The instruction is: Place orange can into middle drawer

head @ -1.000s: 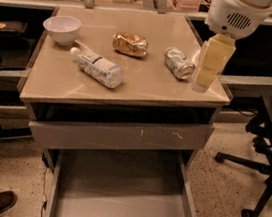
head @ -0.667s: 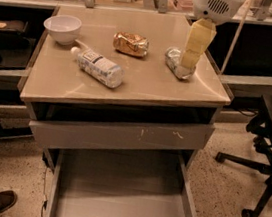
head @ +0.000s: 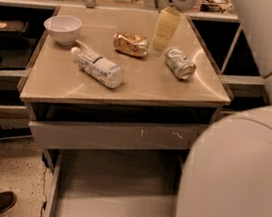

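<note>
Item, orange can [head: 131,44]: dented, golden, lying on its side on the table [head: 144,89], untouched; every place below is reckoned from it. Gripper [head: 159,44]: cream-coloured, hanging tip-down just right of the can and well above the tabletop, nothing in its hold; how far it stands open cannot be told. Silver-green can [head: 179,63]: on its side, right of the orange can and beyond the gripper. Plastic bottle [head: 99,67]: lying down, front-left of the can. White bowl [head: 62,28]: left of the can, well apart. Scratched drawer front [head: 112,135]: below and forward of the can, shut. Middle drawer [head: 116,178]: lower still, pulled out, floor bare. Robot arm [head: 236,185]: a large pale mass in the right foreground. Step in hand, by judgement: the approach, before any grasp. Next move calls for a short shift left to centre over the can, then a descent and a close across its narrow width. Change from earlier frames: the gripper has left the silver-green can and come nearer the orange can; the arm now fills the right of the view; cans, bottle, bowl and drawer lie as before
</note>
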